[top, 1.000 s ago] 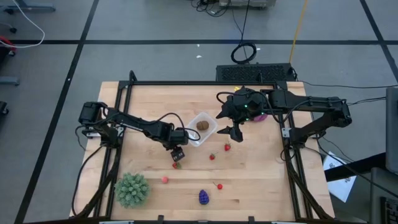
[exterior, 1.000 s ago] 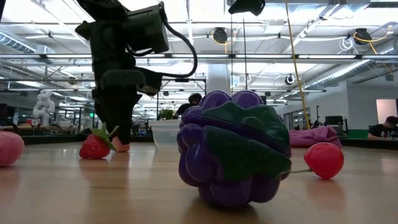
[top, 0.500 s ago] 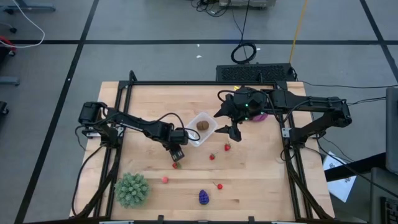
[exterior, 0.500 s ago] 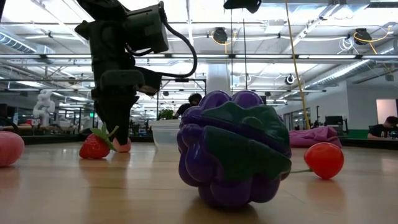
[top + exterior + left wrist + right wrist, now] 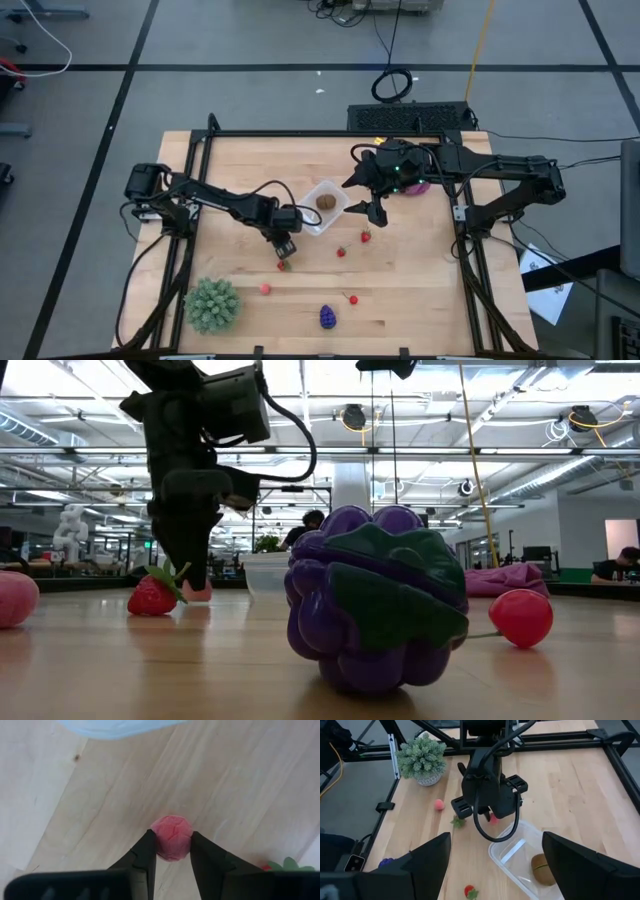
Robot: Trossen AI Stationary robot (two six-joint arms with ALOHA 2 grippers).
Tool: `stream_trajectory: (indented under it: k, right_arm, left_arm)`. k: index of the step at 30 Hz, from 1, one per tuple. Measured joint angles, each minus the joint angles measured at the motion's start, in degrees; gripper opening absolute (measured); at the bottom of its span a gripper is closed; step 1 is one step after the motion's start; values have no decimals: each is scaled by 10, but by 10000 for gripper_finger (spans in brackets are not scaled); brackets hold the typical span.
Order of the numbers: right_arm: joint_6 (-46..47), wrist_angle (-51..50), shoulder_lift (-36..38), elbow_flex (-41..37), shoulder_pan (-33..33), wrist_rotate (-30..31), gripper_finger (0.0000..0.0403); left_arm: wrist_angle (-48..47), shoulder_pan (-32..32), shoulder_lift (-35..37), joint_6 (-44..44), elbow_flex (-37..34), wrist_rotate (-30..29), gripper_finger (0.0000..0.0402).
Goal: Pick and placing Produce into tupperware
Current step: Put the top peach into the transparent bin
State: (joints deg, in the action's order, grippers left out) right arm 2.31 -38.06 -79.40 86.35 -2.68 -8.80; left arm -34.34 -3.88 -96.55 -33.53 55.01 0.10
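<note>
The bench (image 5: 420, 280) is pale wood with visible grain and a smooth matt finish. The tub (image 5: 520, 851) is clear, glossy plastic. The grape bunch (image 5: 375, 598) is shiny, smooth purple plastic with a duller green leaf. A round red fruit (image 5: 521, 617) beside it is glossy too. The pink berry (image 5: 171, 837) has a matt, crinkled surface. The left claw (image 5: 171, 851) has matt black fingers (image 5: 145, 857). The green plant (image 5: 422, 756) looks rough and spiky.

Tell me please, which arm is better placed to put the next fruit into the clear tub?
The left. The left gripper is shut on a pink berry just beside the tub. The right gripper is open and empty, on the tub's other side.
</note>
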Motion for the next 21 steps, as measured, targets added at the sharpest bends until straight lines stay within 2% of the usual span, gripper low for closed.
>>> stream_trajectory:
  k: [8,18,21]
  right_arm:
    - [-2,1,0,0,-4,0,304]
    - [-5,9,21,0,-43,0,304]
    - [-11,13,39,0,-59,0,304]
  left_arm:
    - [-50,-6,28,7,45,9,93]
    - [-164,-2,44,68,168,-79,93]
    - [-147,11,42,100,187,-86,93]
